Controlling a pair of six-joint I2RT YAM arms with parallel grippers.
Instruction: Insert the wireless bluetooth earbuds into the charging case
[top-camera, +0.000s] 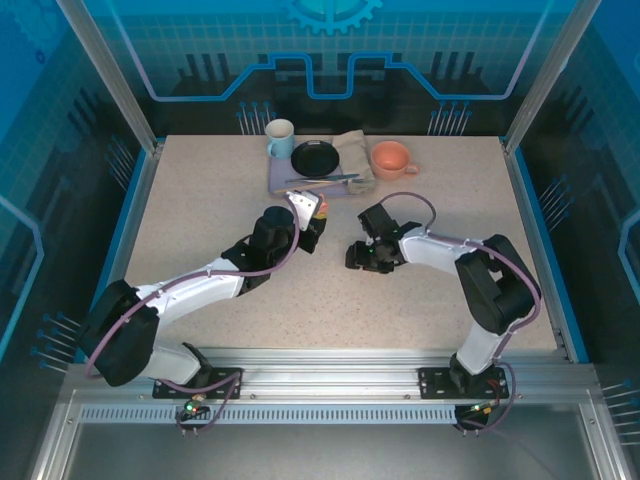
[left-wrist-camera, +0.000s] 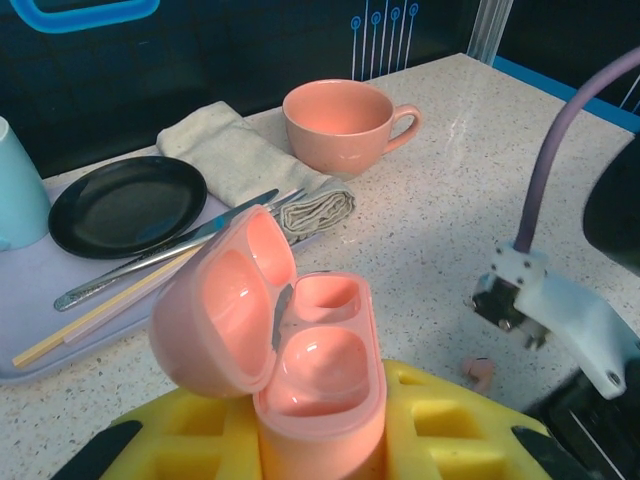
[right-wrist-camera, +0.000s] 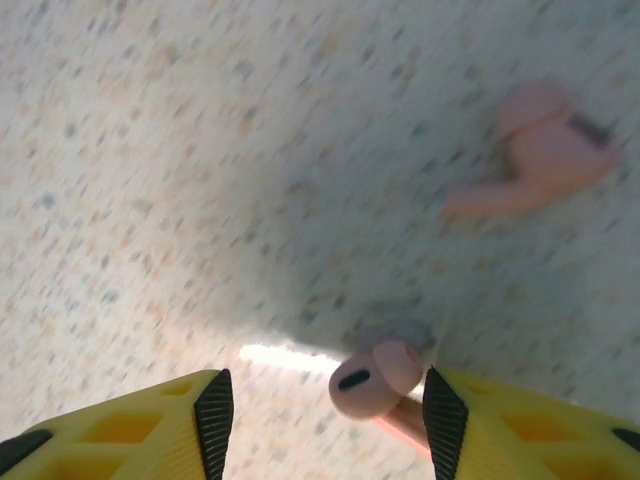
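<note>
My left gripper is shut on a salmon-pink charging case and holds it upright with the lid hinged open to the left. Both of its wells are empty. From above, this gripper sits mid-table with the case at its tip. My right gripper hangs open just over the tabletop. A salmon-pink earbud lies between its fingers, close to the right pad and clear of the left one. Another pink earbud lies farther off on the table. One pink earbud also lies to the right of the case.
At the back stands a lilac tray with a blue mug, a black plate, cutlery and a folded cloth. A salmon cup stands beside it. The right arm is close on the case's right.
</note>
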